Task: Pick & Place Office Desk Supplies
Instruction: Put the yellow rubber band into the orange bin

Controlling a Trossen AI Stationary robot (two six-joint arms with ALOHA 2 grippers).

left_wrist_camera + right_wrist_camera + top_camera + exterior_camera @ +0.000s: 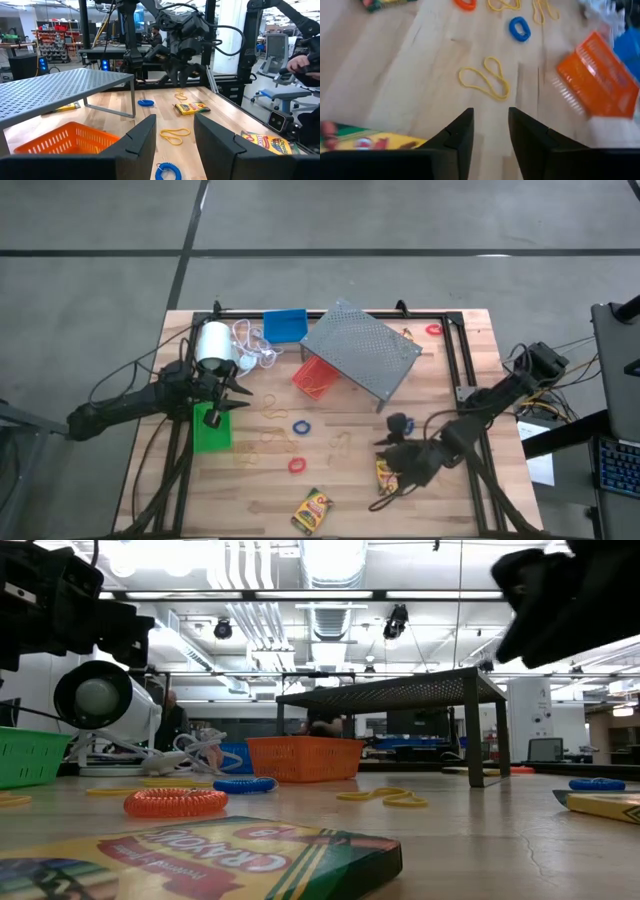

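Though tipped, orange bin holds a yellow band & green bin holds nothing.

Place: robotics lab or workshop hall.
Ceiling: exposed ducts and strip lights overhead.
Far side: stocked shelving, more workbenches.
Right: office chair, a person's hand.
Floor: bare grey concrete.

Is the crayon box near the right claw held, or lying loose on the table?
Lying loose. The crayon box lies flat on the wood beside the right claw, whose fingers stand apart with nothing between them.
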